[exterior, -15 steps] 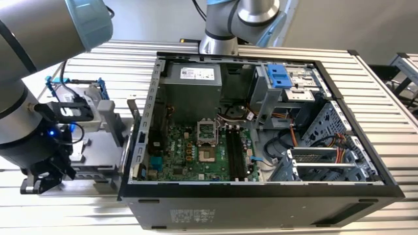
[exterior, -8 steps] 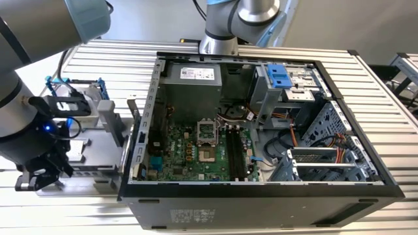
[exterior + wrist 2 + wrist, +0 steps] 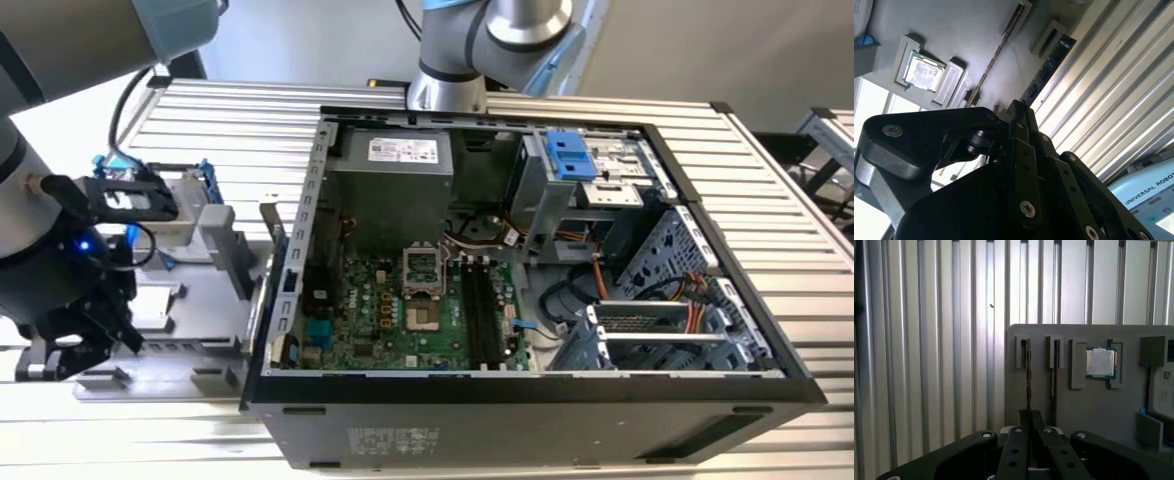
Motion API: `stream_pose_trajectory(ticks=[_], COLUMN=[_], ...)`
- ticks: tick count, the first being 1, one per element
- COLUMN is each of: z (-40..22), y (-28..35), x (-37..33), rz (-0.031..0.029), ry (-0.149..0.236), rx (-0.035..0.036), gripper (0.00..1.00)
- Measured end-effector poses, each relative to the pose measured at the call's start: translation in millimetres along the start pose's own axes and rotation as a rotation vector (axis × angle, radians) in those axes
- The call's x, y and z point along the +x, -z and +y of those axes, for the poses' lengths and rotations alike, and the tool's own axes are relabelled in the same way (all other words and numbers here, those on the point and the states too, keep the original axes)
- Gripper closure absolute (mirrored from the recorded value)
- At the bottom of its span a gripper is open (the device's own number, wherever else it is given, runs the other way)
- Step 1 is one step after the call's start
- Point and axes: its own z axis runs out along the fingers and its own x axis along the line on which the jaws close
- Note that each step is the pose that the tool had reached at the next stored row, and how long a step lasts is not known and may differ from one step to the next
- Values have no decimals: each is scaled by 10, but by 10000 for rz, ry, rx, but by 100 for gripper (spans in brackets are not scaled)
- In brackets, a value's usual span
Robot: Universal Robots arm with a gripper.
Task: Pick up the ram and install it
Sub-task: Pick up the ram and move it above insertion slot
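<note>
Above the grey parts tray (image 3: pixel 1094 410), to the exterior view's left of the open computer case (image 3: pixel 534 400), my claw (image 3: pixel 1030 415) is down over the ram (image 3: pixel 1028 375). The ram hangs on edge above the tray slot nearest the bare ribbed tabletop (image 3: pixel 929 365). Its thin dark edge runs straight in between my fingertips (image 3: pixel 1024 419), which, as far as I can judge, are pressed together on it. It is lifted out of its slot, not seated. A second stick (image 3: pixel 1054 372) stands in the neighbouring slot just beside it, and the small square chip (image 3: pixel 1100 362) lies in its pocket beyond. In the second wrist view the ram (image 3: pixel 1049 70) shows its flat face, and the second stick (image 3: pixel 994 55) is nearly edge-on.

I see two risks. My own fingers hide how far along the ram I hold it, and an off-centre pinch on so long and thin a board could let it pivot between the pads. A skewed ram would also meet the narrow memory slots (image 3: pixel 487 310) on the motherboard badly.
</note>
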Motion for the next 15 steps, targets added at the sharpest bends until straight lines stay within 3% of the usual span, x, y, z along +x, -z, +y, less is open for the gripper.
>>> stream_pose_trajectory(ticks=[15], z=[6], y=[292], x=[-13], rz=[0], ry=[0], rx=[0], gripper=[100])
